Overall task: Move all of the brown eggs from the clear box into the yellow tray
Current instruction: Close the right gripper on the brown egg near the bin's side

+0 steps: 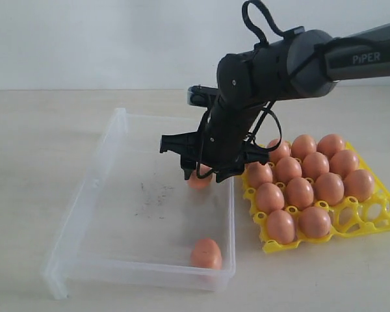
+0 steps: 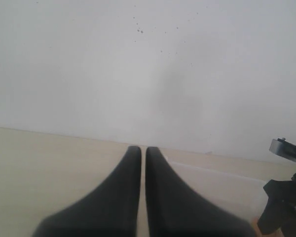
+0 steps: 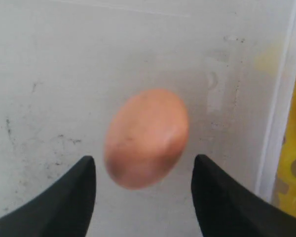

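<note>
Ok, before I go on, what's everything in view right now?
brown eggs in box: two, orange-brown; one under the right end effector, one in the near right corner.
brown eggs in tray: thirteen visible, orange-brown; the arm may hide more.
clear box: one, transparent, left of the tray.
yellow tray: one, yellow; two front cups empty.
table: one, beige.
right end effector: black, open, astride an egg.
left end effector: black, shut.

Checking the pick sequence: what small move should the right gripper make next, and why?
Probably lower slightly and close on the egg. The right gripper is open above the box floor. Its fingers stand either side of the egg with gaps showing, so nothing is gripped yet. A second egg lies near a corner of the box.
</note>
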You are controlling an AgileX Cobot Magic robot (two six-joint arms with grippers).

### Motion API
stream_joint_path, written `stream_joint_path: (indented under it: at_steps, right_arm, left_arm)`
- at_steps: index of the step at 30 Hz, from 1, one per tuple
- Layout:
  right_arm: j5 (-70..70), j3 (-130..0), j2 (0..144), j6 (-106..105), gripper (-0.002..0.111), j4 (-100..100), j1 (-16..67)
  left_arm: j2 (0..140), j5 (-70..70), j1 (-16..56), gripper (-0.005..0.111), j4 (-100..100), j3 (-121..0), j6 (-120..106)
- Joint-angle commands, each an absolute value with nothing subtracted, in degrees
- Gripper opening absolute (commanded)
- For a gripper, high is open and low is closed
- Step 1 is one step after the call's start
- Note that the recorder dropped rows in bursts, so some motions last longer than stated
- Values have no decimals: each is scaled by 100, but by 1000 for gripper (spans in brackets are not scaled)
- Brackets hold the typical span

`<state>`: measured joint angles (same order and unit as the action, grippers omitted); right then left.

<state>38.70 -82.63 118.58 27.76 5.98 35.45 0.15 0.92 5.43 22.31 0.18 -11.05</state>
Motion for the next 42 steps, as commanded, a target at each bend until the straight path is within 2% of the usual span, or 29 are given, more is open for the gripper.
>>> stream_joint_path:
  at_steps: [1,20,22,23,27,35,38,42]
  right_arm:
    - [3904,-8265,11951,2817,54,392,3489]
    - [2639,-8265,12279,3557,52,-38,3305]
    - [2405,-8265,12279,3584,45,-38,3305]
    - [2307,-8265,12279,3611,38,-38,3305]
    - [2384,-8265,12348,3525,0,-50,3305]
    - [2577,-8265,12421,2115,0,-50,3305]
    - [1899,-8116,12197,2004,0,-172,3315]
    - [-64,-7153,11526,2004,0,-182,3315]
  left_arm:
    - [0,0,587,4,2292,0,-1062]
    - [0,0,587,4,2292,0,-1062]
    - [0,0,587,4,2292,0,-1062]
    - [0,0,587,4,2292,0,-1062]
    - [0,0,587,4,2292,0,-1062]
    - [0,0,587,4,2292,0,-1062]
    - [0,0,587,4,2292,0,-1062]
    - [0,0,587,4,2292,0,-1062]
